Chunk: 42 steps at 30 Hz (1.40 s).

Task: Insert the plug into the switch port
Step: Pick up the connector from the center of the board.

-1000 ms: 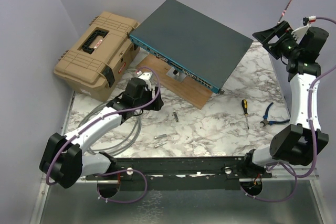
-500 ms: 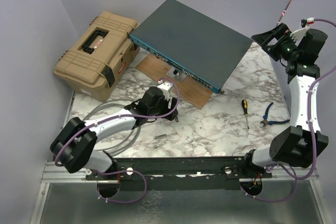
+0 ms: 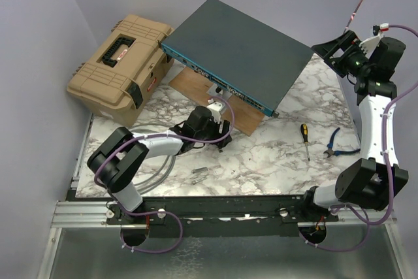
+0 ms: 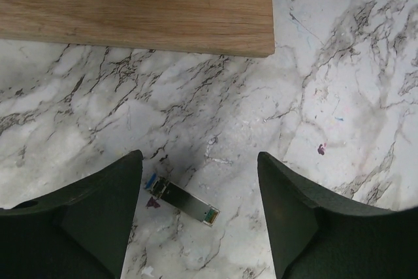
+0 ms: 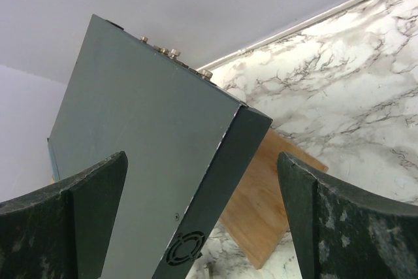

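left gripper [image 4: 198, 164]: my jaws wide, holding nothing; plug [image 4: 181, 200] lies flat on marble table [image 4: 339, 96], lower centre of the wrist frame, between my fingers, untouched; right gripper [image 5: 201, 161]: jaws wide, empty; switch [image 3: 238, 50] upper centre of top view, blue face above wooden board [image 3: 222, 114]

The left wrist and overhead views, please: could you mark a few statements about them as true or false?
1. The plug lies unheld on the marble table between the open left claw's fingers. True.
2. The right claw grips the switch. False: it is open and clear of the switch.
3. The tan toolbox is closed. True.
4. The screwdriver lies on the wooden board. False: it lies on the marble, beside the pliers.
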Tool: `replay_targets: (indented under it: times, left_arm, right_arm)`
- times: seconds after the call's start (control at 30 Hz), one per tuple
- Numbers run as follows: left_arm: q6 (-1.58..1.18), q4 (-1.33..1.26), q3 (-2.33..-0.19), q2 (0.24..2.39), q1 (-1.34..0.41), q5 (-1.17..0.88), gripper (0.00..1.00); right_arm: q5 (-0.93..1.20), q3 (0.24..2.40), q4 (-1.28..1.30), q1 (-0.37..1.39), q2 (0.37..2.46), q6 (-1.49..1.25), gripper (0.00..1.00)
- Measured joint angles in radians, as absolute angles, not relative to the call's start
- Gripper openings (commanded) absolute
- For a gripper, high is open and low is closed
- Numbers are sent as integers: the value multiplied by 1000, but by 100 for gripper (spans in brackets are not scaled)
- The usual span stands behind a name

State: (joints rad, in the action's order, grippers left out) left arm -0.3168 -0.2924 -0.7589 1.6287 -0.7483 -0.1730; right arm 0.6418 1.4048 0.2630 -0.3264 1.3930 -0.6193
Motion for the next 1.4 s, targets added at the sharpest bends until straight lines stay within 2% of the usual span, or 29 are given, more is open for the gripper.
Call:
replay_targets:
  times: [0.57,1.4]
  left_arm:
    - [-271,-274,-798,1720,-762,-235,70]
    - [-268,-139,-706,1546,-776,-199,69]
  right_arm:
    - [653,1399,255,-326,1393,-620,99]
    - [668,1399,234,-326,1397,-628,99]
